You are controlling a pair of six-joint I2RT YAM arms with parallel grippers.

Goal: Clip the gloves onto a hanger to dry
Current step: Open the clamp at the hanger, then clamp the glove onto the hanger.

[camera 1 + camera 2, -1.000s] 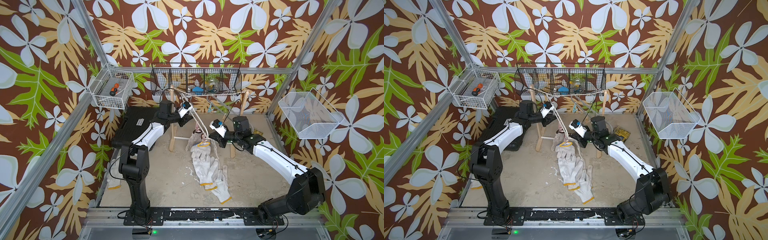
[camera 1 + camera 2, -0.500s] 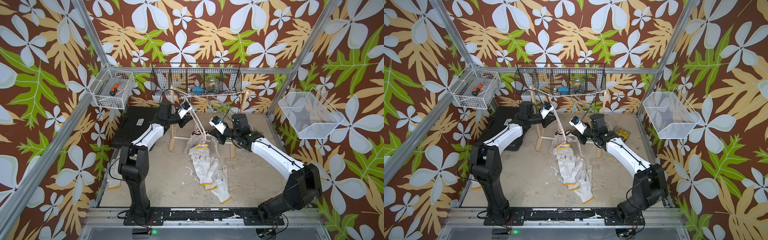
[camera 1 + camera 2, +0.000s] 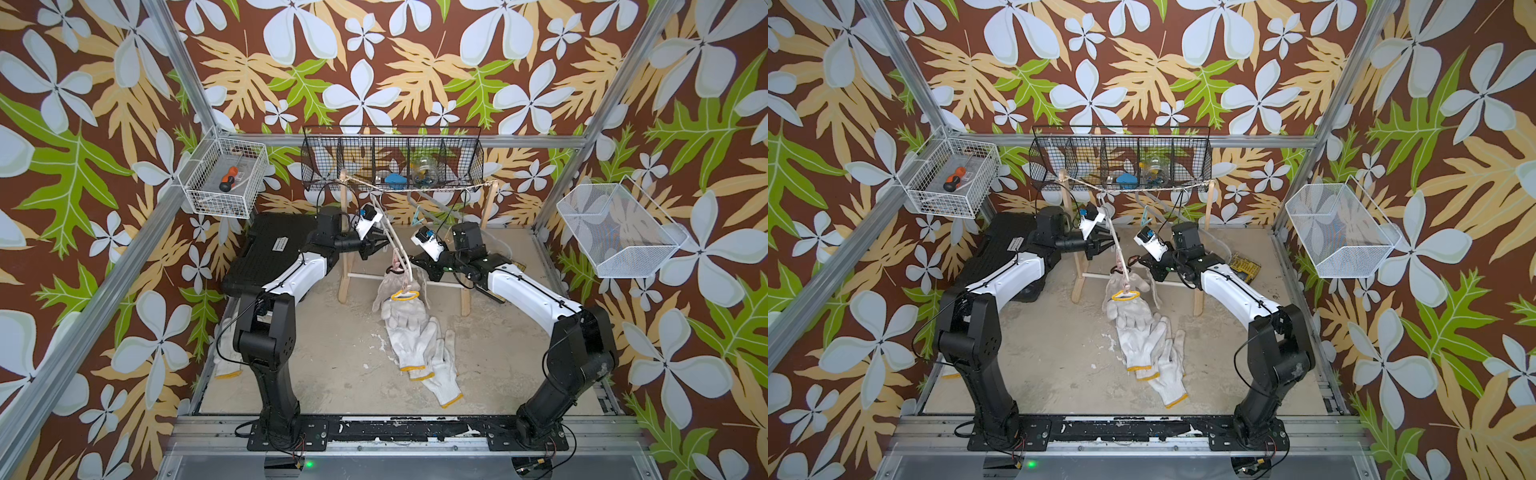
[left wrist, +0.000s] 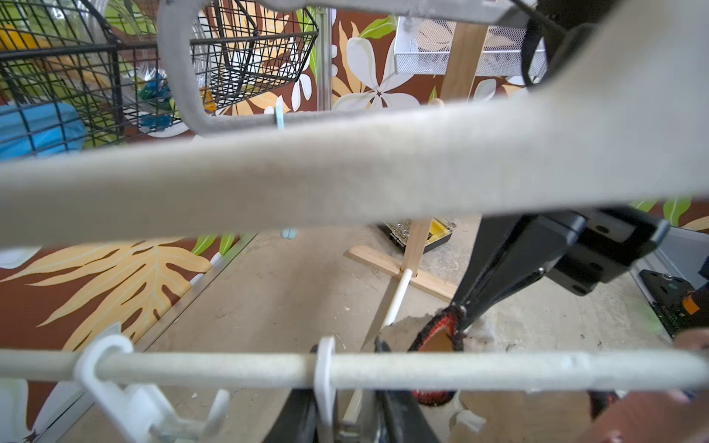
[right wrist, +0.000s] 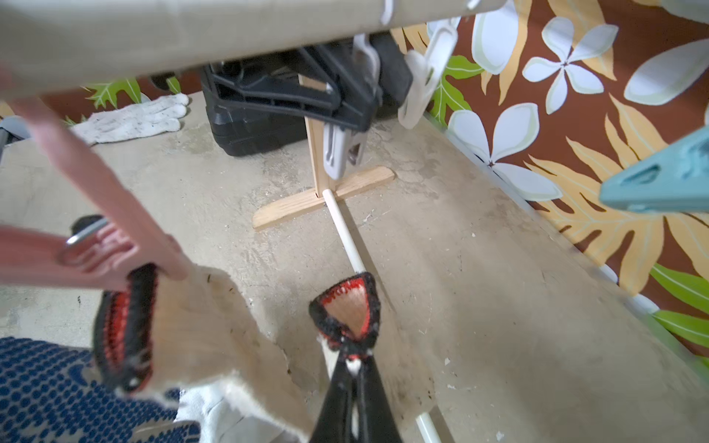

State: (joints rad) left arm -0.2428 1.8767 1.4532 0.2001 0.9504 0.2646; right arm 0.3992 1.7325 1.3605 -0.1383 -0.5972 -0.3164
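Gloves [image 3: 415, 345] lie piled at the centre of the bench [image 3: 324, 353]. One dark-cuffed glove [image 5: 347, 307] hangs below the hanger [image 4: 345, 172], its cuff pinched in the closed right gripper [image 5: 351, 358]. The left gripper [image 3: 378, 243] is clamped on the hanger's white clip [image 5: 334, 153].

In a top view, the left gripper [image 3: 377, 241] sits against the upper arm of a pale hanger [image 3: 395, 235] that slants down between the two arms. The right gripper [image 3: 412, 266], jaws together, pinches a glove [image 3: 392, 287] hanging at the hanger's lower end. More gloves [image 3: 409, 336] lie heaped on the table [image 3: 324, 332] below.
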